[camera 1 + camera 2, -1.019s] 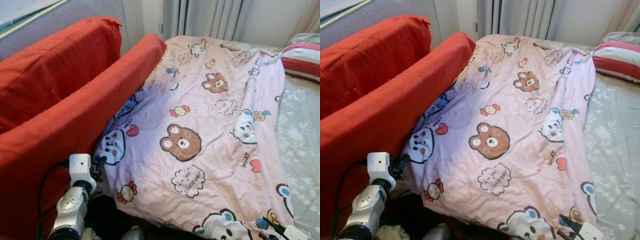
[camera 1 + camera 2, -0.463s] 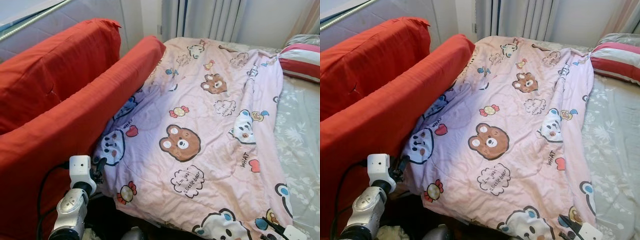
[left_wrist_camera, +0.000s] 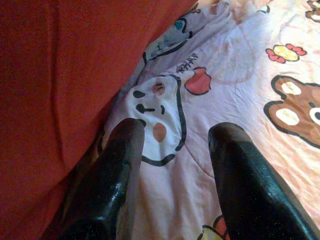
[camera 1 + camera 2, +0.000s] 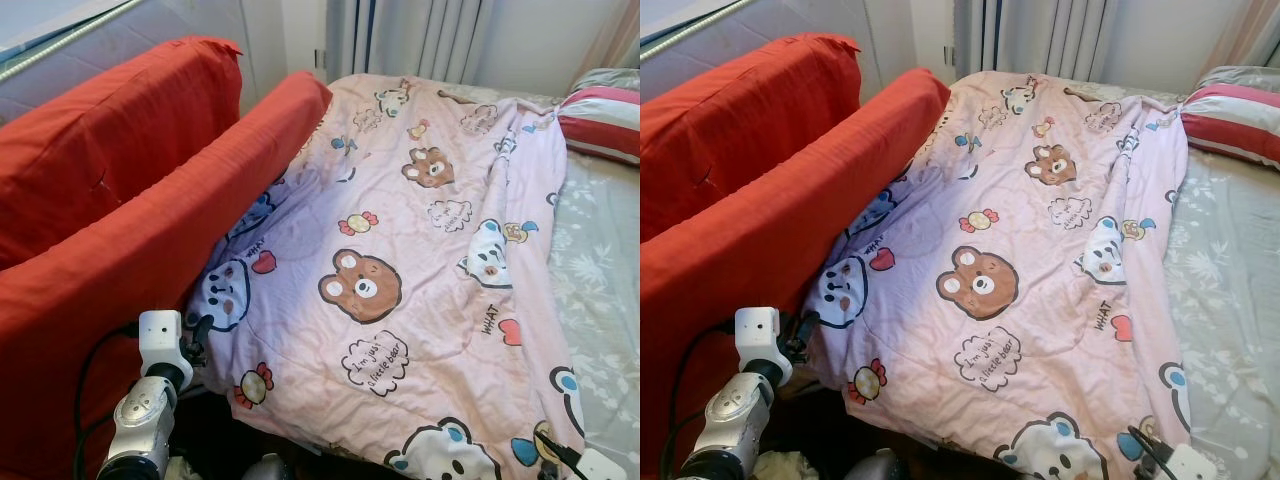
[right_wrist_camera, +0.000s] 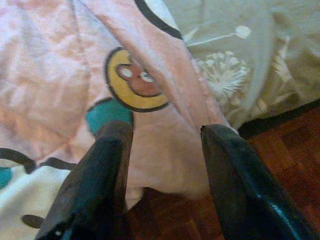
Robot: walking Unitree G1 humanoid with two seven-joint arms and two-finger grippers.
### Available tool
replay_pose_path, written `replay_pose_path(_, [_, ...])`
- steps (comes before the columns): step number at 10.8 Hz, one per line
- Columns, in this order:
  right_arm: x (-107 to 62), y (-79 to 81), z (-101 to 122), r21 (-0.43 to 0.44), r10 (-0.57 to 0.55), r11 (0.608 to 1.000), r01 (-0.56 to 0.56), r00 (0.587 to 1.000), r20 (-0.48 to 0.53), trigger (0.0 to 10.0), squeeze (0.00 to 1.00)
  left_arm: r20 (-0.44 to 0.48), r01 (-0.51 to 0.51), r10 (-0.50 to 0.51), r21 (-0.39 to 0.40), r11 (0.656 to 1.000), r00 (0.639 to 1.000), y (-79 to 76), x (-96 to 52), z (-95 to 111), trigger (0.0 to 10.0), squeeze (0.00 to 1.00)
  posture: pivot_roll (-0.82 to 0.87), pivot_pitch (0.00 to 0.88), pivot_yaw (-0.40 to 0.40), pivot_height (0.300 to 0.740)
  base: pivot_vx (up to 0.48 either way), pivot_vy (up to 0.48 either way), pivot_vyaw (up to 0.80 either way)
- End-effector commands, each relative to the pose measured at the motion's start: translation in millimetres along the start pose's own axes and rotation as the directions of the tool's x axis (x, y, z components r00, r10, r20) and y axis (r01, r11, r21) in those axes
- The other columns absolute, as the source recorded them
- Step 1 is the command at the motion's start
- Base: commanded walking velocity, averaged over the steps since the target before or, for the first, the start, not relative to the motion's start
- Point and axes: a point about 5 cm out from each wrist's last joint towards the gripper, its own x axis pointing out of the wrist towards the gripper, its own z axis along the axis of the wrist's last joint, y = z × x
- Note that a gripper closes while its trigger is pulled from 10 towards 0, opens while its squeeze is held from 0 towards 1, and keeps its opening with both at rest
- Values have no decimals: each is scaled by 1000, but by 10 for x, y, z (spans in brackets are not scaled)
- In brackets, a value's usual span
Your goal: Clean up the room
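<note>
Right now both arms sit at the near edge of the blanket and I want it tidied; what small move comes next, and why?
Probably shut both grippers on the pink blanket: the left gripper and right gripper each have their fingers open astride its near corners, one by the red sofa, the other above the wooden floor.

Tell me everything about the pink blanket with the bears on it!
The pink blanket looks like soft, slightly wrinkled cotton, printed with brown bears, white bears, candies, hearts and speech clouds. It lies spread flat over the bed, one long side pressed against the red cushion, the other resting on the grey flowered sheet. Its near edge hangs over the bed's end.
</note>
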Motion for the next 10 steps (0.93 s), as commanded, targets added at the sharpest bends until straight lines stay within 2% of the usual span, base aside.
replay_pose_path(1, [-6, 24, -19, -9, 9, 1000, -9, 1000, -8, 10000, 0, -17, -22, 22, 6, 1000, 1000, 70, -22, -35, 10000, 0, 171, 101, 10, 696, 0, 0, 0])
replay_pose_path(4, [-8, 187, -66, -60, 79, 995, -83, 995, -65, 10000, 0, -109, -50, 49, -4, 999, 993, 102, -110, -229, 10000, 0, 174, 93, 10, 740, 0, 0, 0])
replay_pose_path(6, [-28, 350, -115, -103, 178, 976, -190, 977, -114, 10000, 0, -227, -130, 122, -21, 991, 966, 187, -238, -453, 10000, 0, 177, 82, 5, 740, 0, 0, 0])
replay_pose_path(7, [-52, 410, -174, -155, 204, 962, -227, 967, -153, 10000, 0, -318, -169, 145, -49, 984, 937, 190, -339, -621, 10000, 0, 175, 56, -4, 740, 0, 0, 0])
replay_pose_path(8, [-93, 469, -280, -241, 227, 929, -281, 947, -229, 10000, 0, -433, -180, 148, -32, 983, 889, 150, -499, -841, 10000, 0, 181, 25, -7, 740, 0, 0, 0])
replay_pose_path(10, [-122, 583, -320, -320, 274, 878, -356, 922, -272, 10000, 0, -551, -239, 182, -32, 971, 814, 135, -733, -1085, 10000, 0, 193, 0, -28, 740, 0, 0, 0])
